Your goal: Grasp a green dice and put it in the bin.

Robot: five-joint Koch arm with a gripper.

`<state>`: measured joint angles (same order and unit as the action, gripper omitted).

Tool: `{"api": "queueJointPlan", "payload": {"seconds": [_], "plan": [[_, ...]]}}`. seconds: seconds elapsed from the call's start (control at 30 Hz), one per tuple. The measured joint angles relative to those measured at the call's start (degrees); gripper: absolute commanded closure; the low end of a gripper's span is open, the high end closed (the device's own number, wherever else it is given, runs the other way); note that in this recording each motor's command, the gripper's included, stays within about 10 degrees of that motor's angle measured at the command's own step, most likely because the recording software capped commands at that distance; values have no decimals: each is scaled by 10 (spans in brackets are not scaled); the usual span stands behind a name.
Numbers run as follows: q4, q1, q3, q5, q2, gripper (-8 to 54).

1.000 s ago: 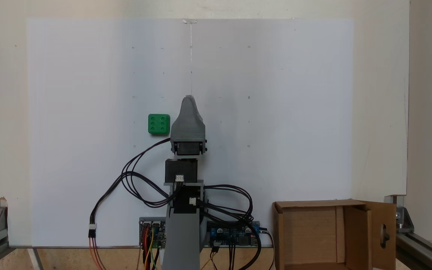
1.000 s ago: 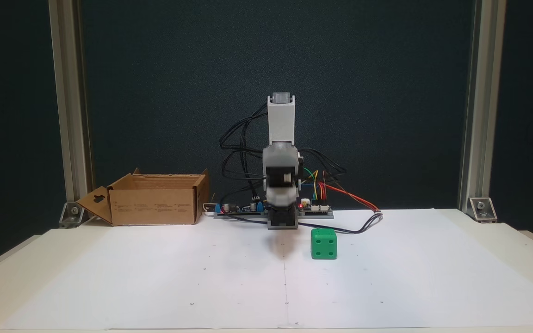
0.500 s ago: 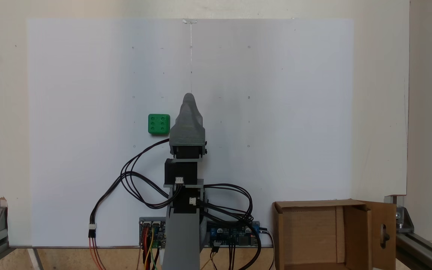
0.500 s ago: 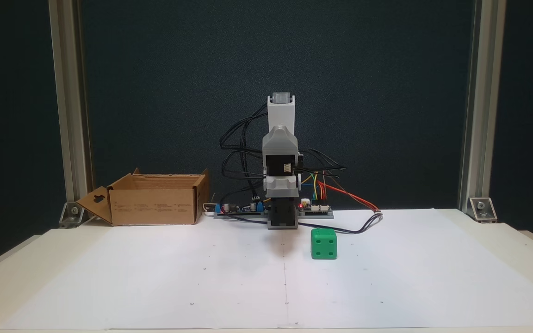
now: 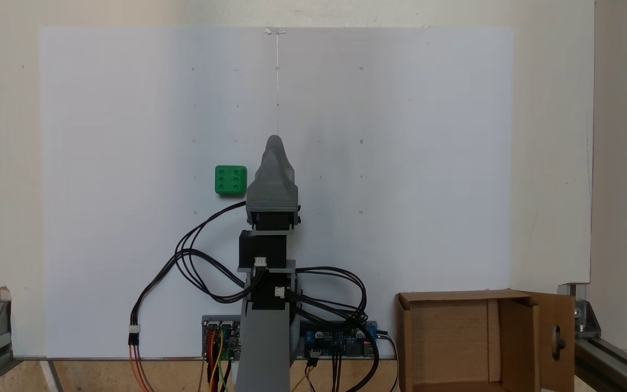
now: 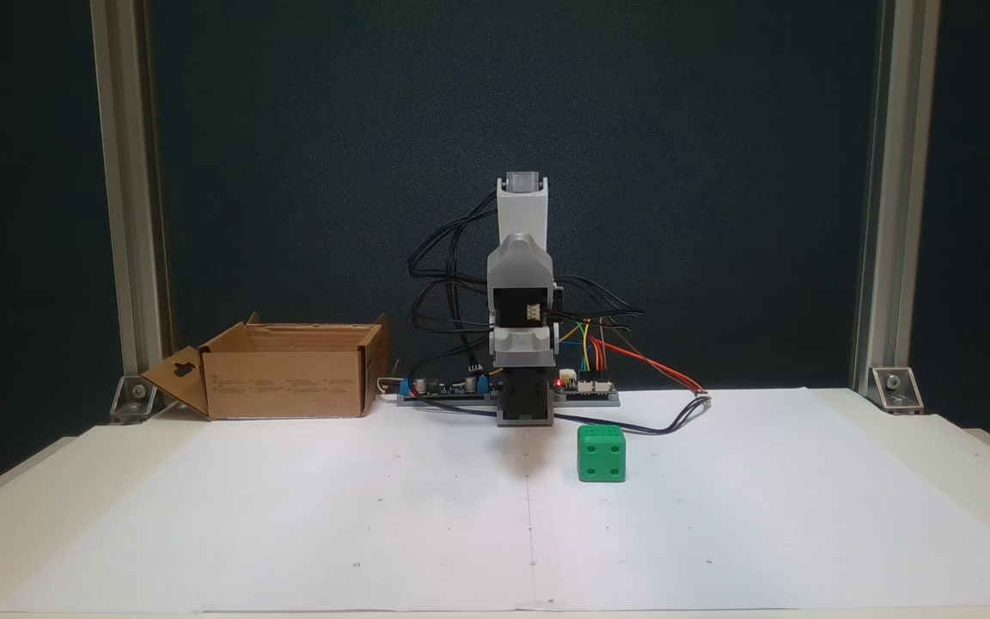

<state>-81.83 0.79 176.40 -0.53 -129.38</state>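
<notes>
One green dice (image 5: 231, 180) sat on the white paper (image 5: 400, 163) just left of the folded arm's gripper (image 5: 275, 142), whose jaws I could not tell apart, so reaching well meant swinging left, spreading wide, then descending squarely, the bin (image 5: 455, 340) well apart.

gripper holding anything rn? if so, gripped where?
Nothing is held. The green dice sits free on the white paper, beside the gripper, in both fixed views. The bin holds nothing visible.
</notes>
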Motion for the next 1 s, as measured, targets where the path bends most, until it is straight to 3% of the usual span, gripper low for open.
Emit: {"api": "queueJointPlan", "payload": {"seconds": [1.0], "plan": [[2,0,0,0,0,17]]}}
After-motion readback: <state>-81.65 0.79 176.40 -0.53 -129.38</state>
